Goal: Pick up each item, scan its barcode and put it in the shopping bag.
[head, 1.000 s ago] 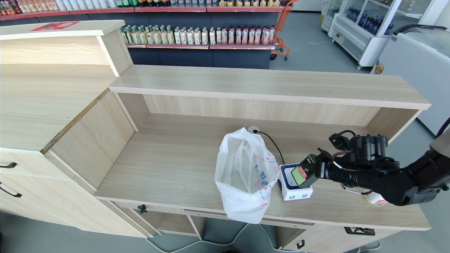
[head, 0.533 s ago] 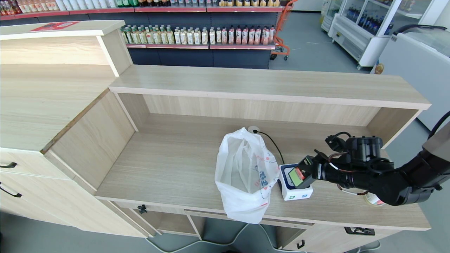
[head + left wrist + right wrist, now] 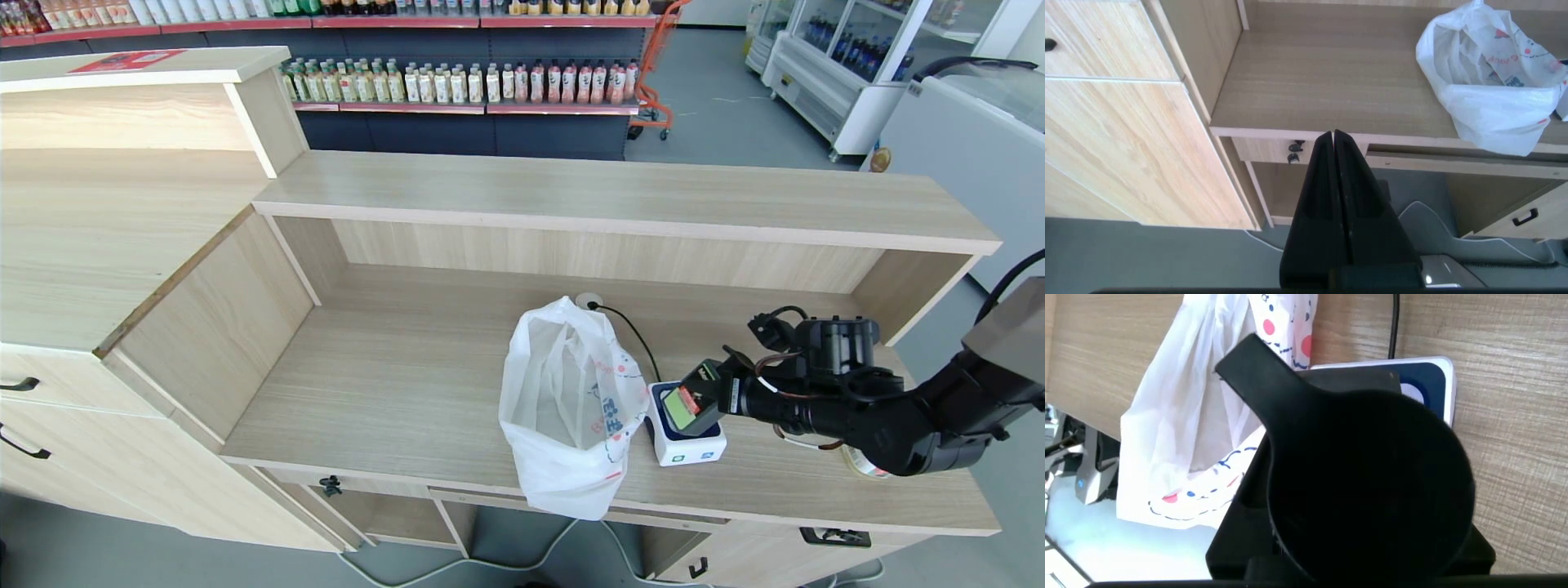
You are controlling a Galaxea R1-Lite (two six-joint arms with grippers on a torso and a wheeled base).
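The right gripper [image 3: 687, 402] pinches a green item [image 3: 677, 409] in its fingers, just above the scanner [image 3: 695, 447]. The shopping bag [image 3: 563, 408] stands just left of the scanner. The left gripper [image 3: 1333, 155] has its fingers pressed together.

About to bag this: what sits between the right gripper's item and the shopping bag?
In the head view, just the bag-side edge of the scanner; the held item hangs above it, close beside the shopping bag.

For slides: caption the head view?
Right end effector holds a green-faced item over the scanner, beside the bag on the counter.
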